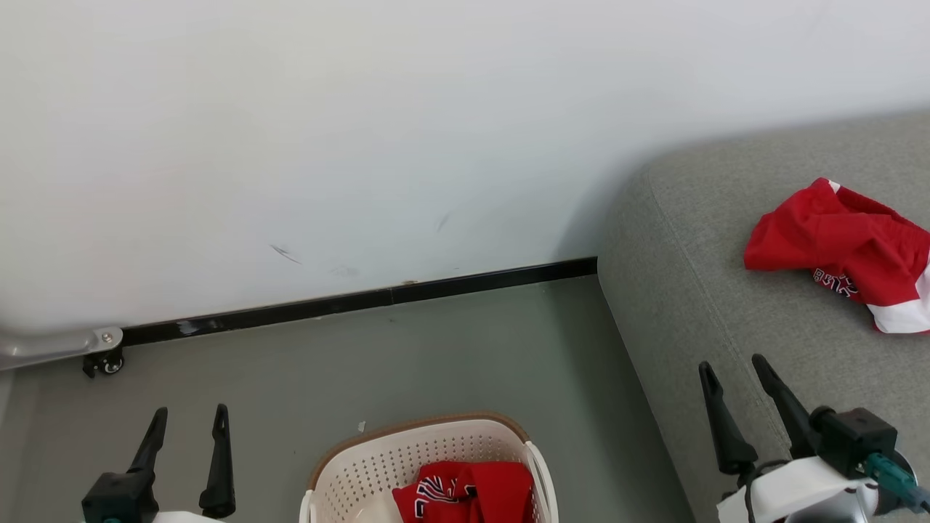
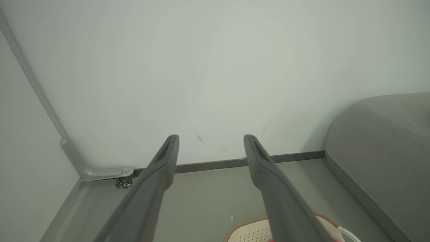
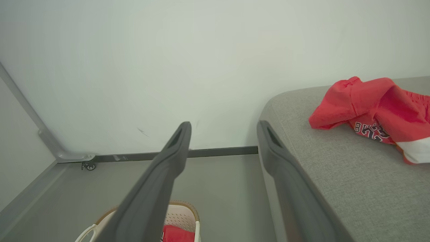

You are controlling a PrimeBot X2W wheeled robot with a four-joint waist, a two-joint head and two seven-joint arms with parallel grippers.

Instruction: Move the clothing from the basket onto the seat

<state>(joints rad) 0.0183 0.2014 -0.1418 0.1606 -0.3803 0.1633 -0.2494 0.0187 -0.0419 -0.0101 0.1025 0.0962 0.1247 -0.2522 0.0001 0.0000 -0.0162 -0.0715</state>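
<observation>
Red shorts (image 1: 835, 243) lie crumpled on the grey seat (image 1: 697, 305), a red jersey (image 1: 472, 490) sits in the cream basket (image 1: 392, 454) on the floor (image 1: 450, 349), and the left gripper (image 1: 190, 409) and right gripper (image 1: 730, 362) hang spread, empty.

Red clothing (image 1: 835, 240), white band; cream perforated basket (image 1: 363, 465), brown rim; grey seat (image 1: 690, 305).

Logged basket (image 1: 378, 465) on floor (image 1: 436, 349), bottom centre of head view, wall (image 1: 363, 145) behind it. Found jersey (image 1: 472, 494), or what looked like one, inside basket, toward its right side. Saw seat (image 1: 697, 290) right of basket, apart from it, running back toward wall. Spotted shorts (image 1: 835, 247) on seat top, far right, well apart from basket. Noted left gripper (image 1: 190, 409) over floor left of basket, right gripper (image 1: 730, 361) over seat, before shorts. Marked caster (image 1: 105, 362) far left at wall foot.
</observation>
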